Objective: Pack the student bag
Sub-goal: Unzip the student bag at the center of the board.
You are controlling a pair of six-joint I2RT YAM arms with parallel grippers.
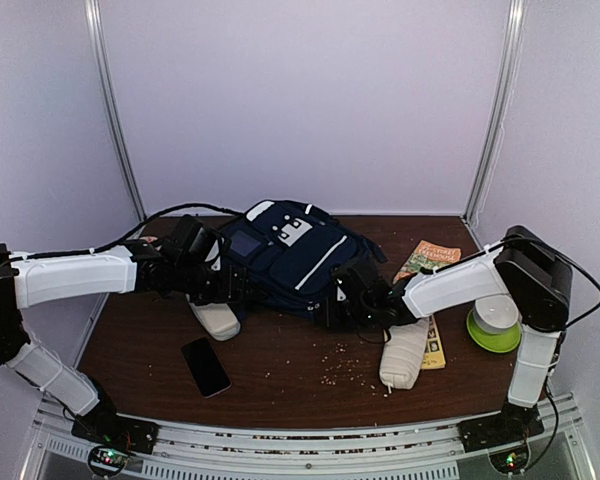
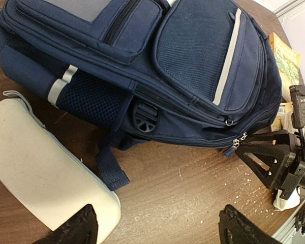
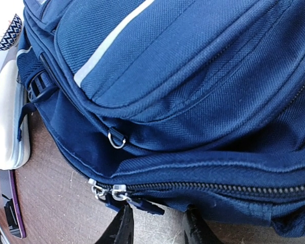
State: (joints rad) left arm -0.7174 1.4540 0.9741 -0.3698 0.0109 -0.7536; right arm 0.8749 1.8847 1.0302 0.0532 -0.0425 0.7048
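From above, the student bag (image 1: 290, 255) lies flat in the middle of the desk (image 1: 280, 385). The left pincer (image 1: 205, 272) is at its left side and the right pincer (image 1: 345, 297) is at its lower right edge. Nothing pins the bag down, so a tug on the zip could drag the whole bag along. I count one bag, one pale pouch (image 1: 217, 320) at lower left, a second pouch (image 1: 405, 352) at lower right, one phone (image 1: 205, 366) and one green dish (image 1: 495, 335). There is also a book (image 1: 430, 258) partly under the arm — one or two, I cannot tell.

In the left wrist view, the left pincer (image 2: 157, 229) is spread wide and grasps nothing. The pale pouch (image 2: 40, 162) lies just beside its left finger. A move down here could bump the pouch, not the bag (image 2: 193, 76). I count one buckle (image 2: 145, 117).

In the right wrist view, the right pincer (image 3: 160, 231) is partway apart with nothing between its fingers. Two zip pulls (image 3: 109, 192) sit just above them, on the bag's (image 3: 193, 76) main zip, which looks shut. The pulls are small and close together — so the pincer could pinch cloth, catch both at once, or slip off.
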